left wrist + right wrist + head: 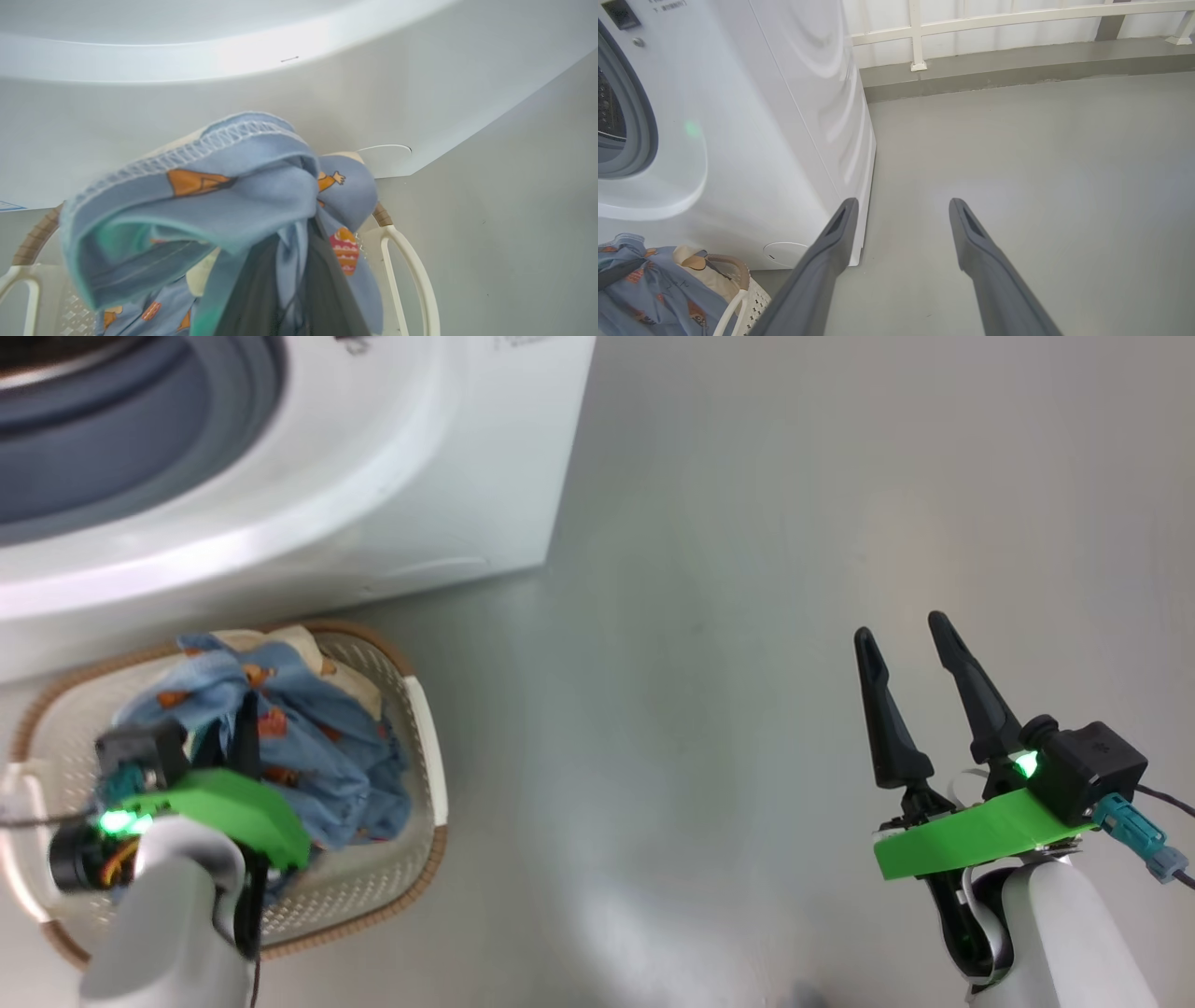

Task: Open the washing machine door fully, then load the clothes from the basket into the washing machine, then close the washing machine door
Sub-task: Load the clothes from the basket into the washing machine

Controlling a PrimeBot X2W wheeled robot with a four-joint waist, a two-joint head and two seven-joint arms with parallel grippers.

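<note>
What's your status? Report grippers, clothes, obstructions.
Left gripper shut on the clothes, above the basket. Right gripper open, holding nothing, over floor. Washing machine mouth uncovered just beyond basket; nothing seen in the way.

The smooth grey floor (747, 569) carries the white washing machine (392, 495). Just in front of its lower panel stands the cream perforated basket (425, 737) with a brown woven-look rim. A low grey kerb (1017, 70) borders the floor's far side.
</note>
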